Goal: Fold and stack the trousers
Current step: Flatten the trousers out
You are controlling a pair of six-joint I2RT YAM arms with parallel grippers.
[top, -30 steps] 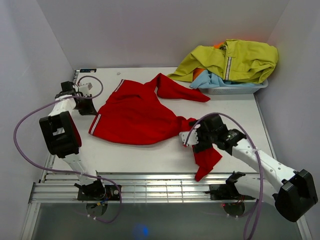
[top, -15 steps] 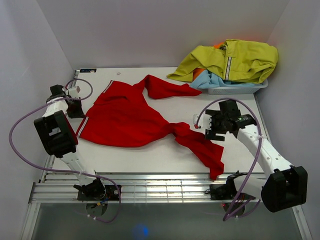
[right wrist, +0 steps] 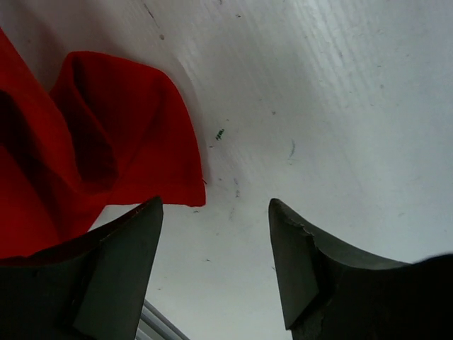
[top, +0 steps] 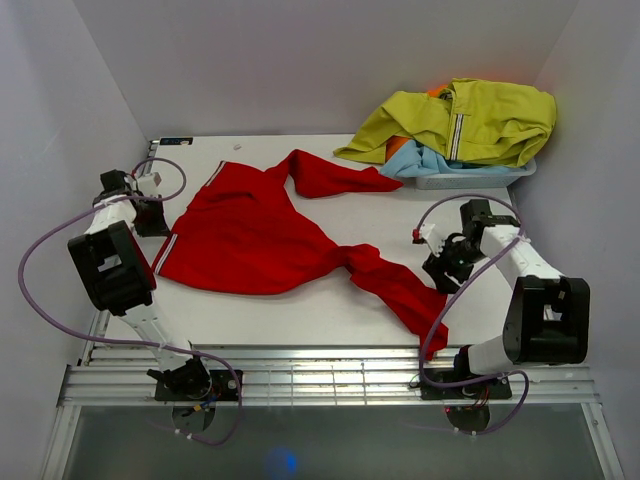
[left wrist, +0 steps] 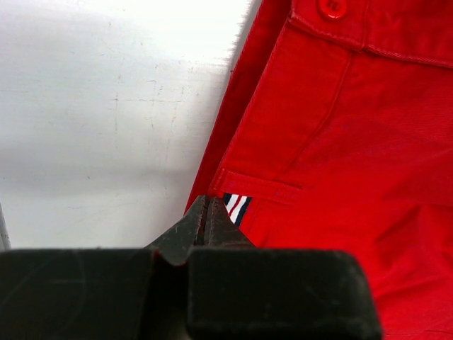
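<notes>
The red trousers (top: 260, 235) lie spread over the white desk (top: 300, 315), waist to the left. One leg reaches back toward the bin (top: 470, 181), where a yellow-green pair of trousers is heaped over a light blue garment (top: 425, 160). The other leg runs twisted to the front right. The left gripper (left wrist: 206, 219) has its fingers pinched together on the waist edge by a striped label (left wrist: 236, 207). The right gripper (right wrist: 216, 262) hangs with its fingers spread apart, holding nothing, just beside that leg's cuff.
</notes>
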